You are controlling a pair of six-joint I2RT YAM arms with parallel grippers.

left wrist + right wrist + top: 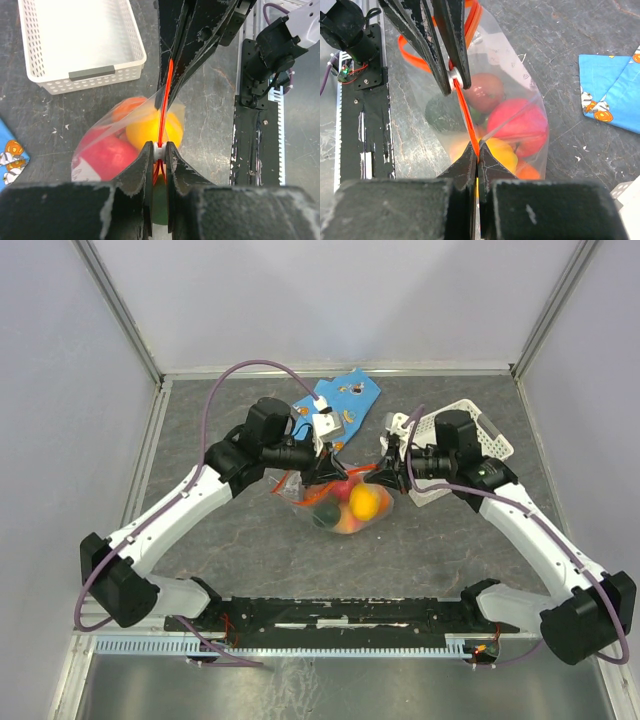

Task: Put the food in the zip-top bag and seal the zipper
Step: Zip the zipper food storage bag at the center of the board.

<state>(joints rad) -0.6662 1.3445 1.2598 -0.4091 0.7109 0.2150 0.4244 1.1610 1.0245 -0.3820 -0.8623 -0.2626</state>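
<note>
Tautly, left hand (159, 150) and right hand (477, 155) clamp the zipper (165, 100).

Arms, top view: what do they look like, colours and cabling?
Left arm and right arm match: white link shells, black joint housings, black bases. A mauve cable loops along each. Jaws are black, tapered, scuffed white at the edges.

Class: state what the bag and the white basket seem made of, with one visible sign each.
Bag: thin clear plastic film, glossy; creases glint and the food shows through. Basket: likely rigid moulded plastic, matte white; regular perforated walls.
</note>
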